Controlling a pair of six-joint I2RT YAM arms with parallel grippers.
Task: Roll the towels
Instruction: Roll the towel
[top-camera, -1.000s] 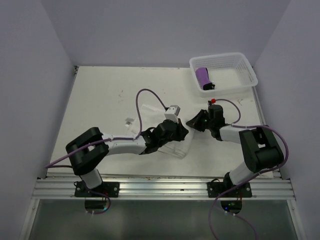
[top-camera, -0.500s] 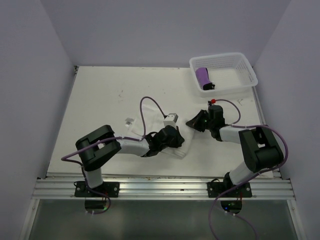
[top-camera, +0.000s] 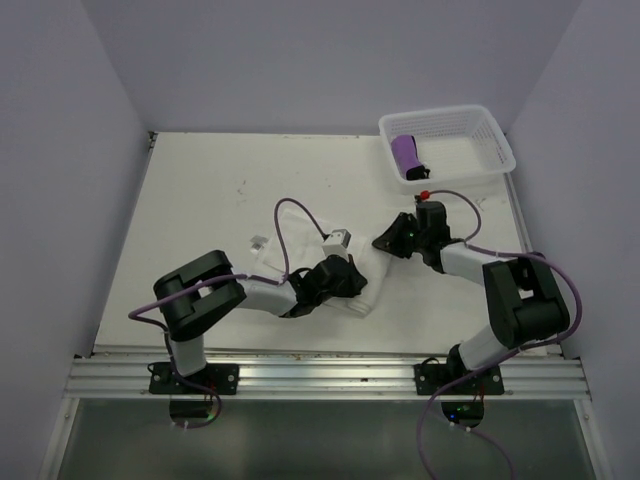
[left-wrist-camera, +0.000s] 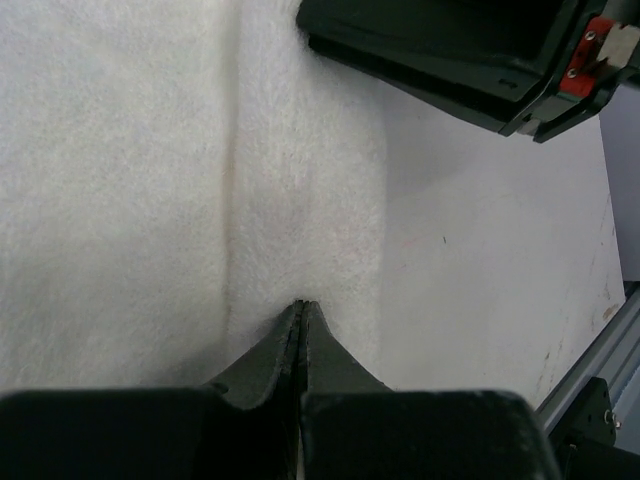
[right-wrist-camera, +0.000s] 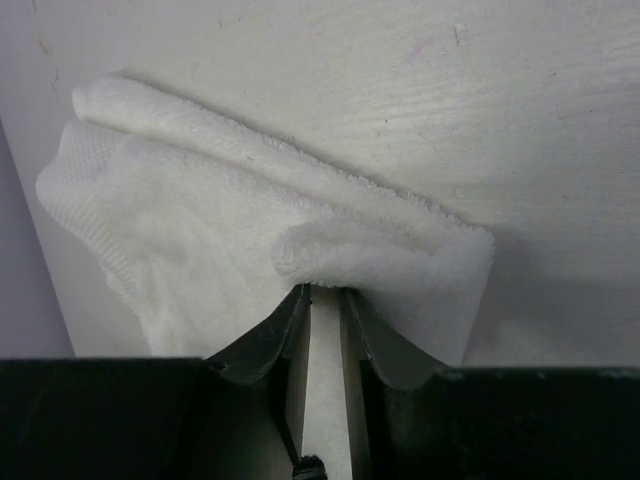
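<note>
The white towel (top-camera: 272, 265) lies folded on the table, left of centre. My left gripper (top-camera: 355, 282) is shut, and its tips (left-wrist-camera: 302, 303) press down on the towel (left-wrist-camera: 120, 180) near its right edge, beside a fold line. My right gripper (top-camera: 383, 243) sits at the towel's far right corner. Its jaws (right-wrist-camera: 325, 290) stand a narrow gap apart, open, with a rolled-over fold of the towel (right-wrist-camera: 200, 210) resting against the fingertips and nothing pinched between them. The purple towel (top-camera: 405, 152) lies rolled in the white basket (top-camera: 480, 125).
The basket stands at the back right corner of the table. The right gripper's black body (left-wrist-camera: 450, 50) is close ahead of my left fingers. A small grey piece (top-camera: 258, 241) lies by the towel's left edge. Aluminium rails (top-camera: 320, 375) run along the near edge.
The left gripper came down and the towel, lifted before, now lies flat. The right gripper's jaws parted slightly at the towel's corner.
</note>
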